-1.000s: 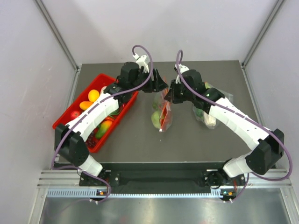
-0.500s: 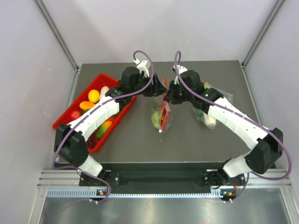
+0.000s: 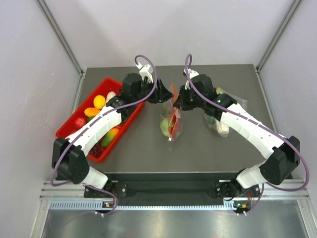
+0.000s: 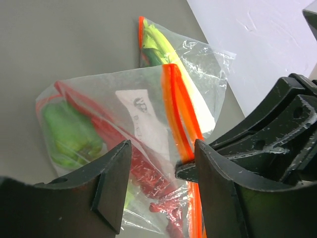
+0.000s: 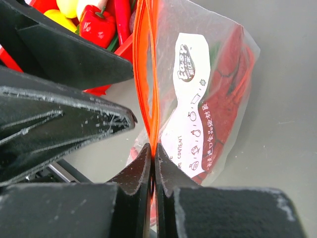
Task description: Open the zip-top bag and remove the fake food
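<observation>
The zip-top bag [image 3: 171, 120] hangs at mid table, its red-orange zip strip [image 3: 174, 91] uppermost. It holds the fake food: red chili pieces [image 4: 148, 173] and a pale green cabbage [image 4: 69, 134]. My right gripper [image 5: 153, 147] is shut on the zip strip [image 5: 148, 74] and holds the bag [image 5: 213, 99] up; it shows in the top view [image 3: 177, 103]. My left gripper [image 4: 161, 148] is open, both fingers on the left side of the bag's [image 4: 124, 119] upper part, next to the strip [image 4: 176, 109]. In the top view the left gripper [image 3: 166, 93] is just left of the strip.
A red bin [image 3: 63, 130] with yellow, orange and red toy fruit stands at the left. A second clear bag [image 3: 218, 123] with a green-and-white leek lies at the right under my right arm; it also shows in the left wrist view [image 4: 183, 64].
My left wrist has turned and shifted beside the bag's mouth. The red-orange strip now stands out between the two grippers. My right gripper has kept its hold.
</observation>
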`<state>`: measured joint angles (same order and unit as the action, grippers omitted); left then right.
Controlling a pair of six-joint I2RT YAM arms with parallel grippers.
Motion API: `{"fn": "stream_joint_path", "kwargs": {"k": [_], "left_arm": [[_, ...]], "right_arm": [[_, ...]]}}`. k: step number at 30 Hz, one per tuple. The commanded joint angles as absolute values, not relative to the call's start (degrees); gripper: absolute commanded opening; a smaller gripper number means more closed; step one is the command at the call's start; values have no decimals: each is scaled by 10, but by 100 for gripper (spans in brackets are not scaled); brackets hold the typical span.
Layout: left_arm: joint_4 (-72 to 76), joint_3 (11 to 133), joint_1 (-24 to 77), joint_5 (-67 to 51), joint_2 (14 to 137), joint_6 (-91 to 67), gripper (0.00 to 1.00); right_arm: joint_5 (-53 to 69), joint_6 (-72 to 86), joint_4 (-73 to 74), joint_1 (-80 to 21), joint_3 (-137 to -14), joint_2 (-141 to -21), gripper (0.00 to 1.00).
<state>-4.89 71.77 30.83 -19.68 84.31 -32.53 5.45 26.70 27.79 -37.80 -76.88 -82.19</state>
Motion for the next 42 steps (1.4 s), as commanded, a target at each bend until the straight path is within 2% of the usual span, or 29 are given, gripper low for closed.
{"fn": "stream_joint_path", "kwargs": {"k": [1, 10, 14, 18, 23, 25, 26, 27, 28, 29, 35, 42], "left_arm": [[-11, 710, 303, -207, 823, -326, 58], [17, 719, 303, -222, 843, -338, 59], [2, 729, 303, -221, 856, -333, 57], [2, 721, 303, -228, 854, -331, 46], [2, 720, 304, -228, 857, -325, 39], [2, 723, 303, -231, 860, -326, 24], [2, 725, 303, -232, 862, -327, 19], [2, 729, 303, -233, 864, -327, 7], [2, 733, 303, -233, 865, -327, 3], [0, 734, 303, -233, 867, -325, 0], [-20, 743, 303, -225, 866, -323, 0], [-25, 746, 300, -221, 858, -323, 0]], "right_arm": [[61, 270, 242, -386, -787, -822, 0], [70, 266, 244, -386, -792, -829, 0], [70, 268, 244, -386, -792, -831, 0], [68, 268, 243, -386, -793, -832, 0], [75, 268, 241, -386, -794, -836, 0], [76, 268, 243, -386, -795, -838, 0], [76, 268, 244, -386, -796, -837, 5], [76, 268, 247, -386, -797, -836, 8], [76, 266, 247, -386, -796, -831, 13], [76, 265, 248, -386, -795, -829, 23], [82, 260, 249, -386, -776, -811, 35], [81, 269, 245, -386, -749, -797, 37]]}}
